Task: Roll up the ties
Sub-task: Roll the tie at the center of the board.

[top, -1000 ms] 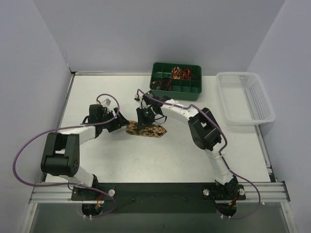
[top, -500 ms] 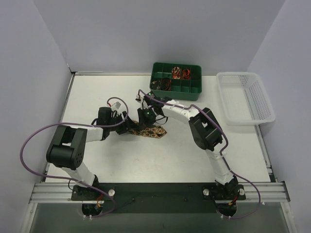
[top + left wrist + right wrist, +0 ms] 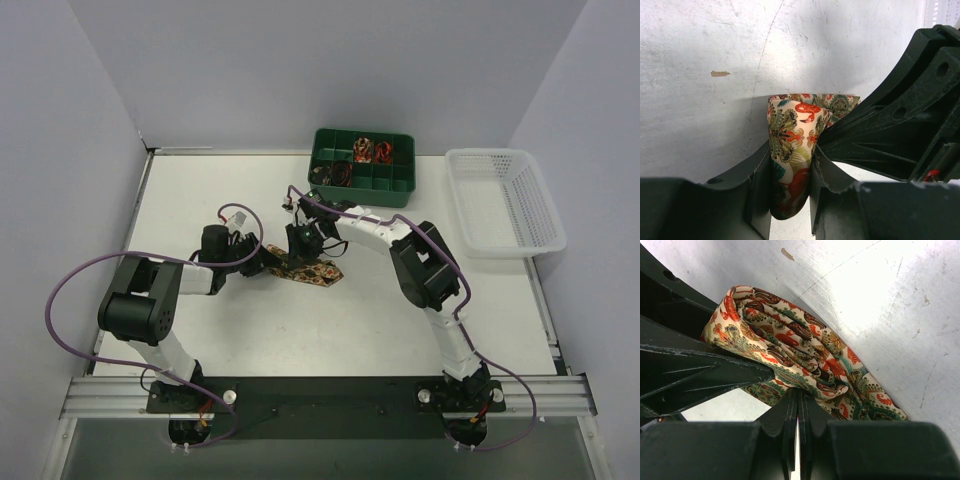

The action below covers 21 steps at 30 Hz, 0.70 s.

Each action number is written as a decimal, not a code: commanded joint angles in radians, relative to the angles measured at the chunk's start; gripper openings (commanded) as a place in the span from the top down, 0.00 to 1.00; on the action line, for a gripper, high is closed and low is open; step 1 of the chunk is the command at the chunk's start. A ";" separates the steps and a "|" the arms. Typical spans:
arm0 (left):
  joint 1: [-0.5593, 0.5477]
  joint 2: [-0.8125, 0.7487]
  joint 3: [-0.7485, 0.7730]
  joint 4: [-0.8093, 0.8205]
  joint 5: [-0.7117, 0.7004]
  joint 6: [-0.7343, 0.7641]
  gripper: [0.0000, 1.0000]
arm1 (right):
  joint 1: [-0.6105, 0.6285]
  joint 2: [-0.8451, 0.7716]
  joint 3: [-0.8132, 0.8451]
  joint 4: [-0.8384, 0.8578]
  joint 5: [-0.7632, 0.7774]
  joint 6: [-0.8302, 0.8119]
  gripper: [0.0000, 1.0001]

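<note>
your left gripper (image 3: 790, 156) clamps the tie (image 3: 789, 127); your right gripper (image 3: 798, 396) is pinched shut at its edge. tugging toward 9 o'clock could unravel the coil.

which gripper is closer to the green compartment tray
Right. The right gripper is at the tie's far side, just short of the green tray; the left gripper is at the tie's left end, farther away.

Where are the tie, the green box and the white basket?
tie (image 3: 320, 272): top view, its flat patterned end.
green box (image 3: 375, 196): top view, its front wall.
white basket (image 3: 505, 205): top view, its mesh floor.
</note>
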 commanded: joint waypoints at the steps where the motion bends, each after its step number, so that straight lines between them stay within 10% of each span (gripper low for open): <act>1: -0.004 -0.008 0.024 0.059 -0.011 0.013 1.00 | -0.007 -0.021 -0.014 -0.060 0.065 -0.021 0.99; 21: -0.015 -0.115 0.119 -0.200 -0.103 0.144 1.00 | -0.004 -0.019 -0.040 -0.061 0.094 -0.029 0.99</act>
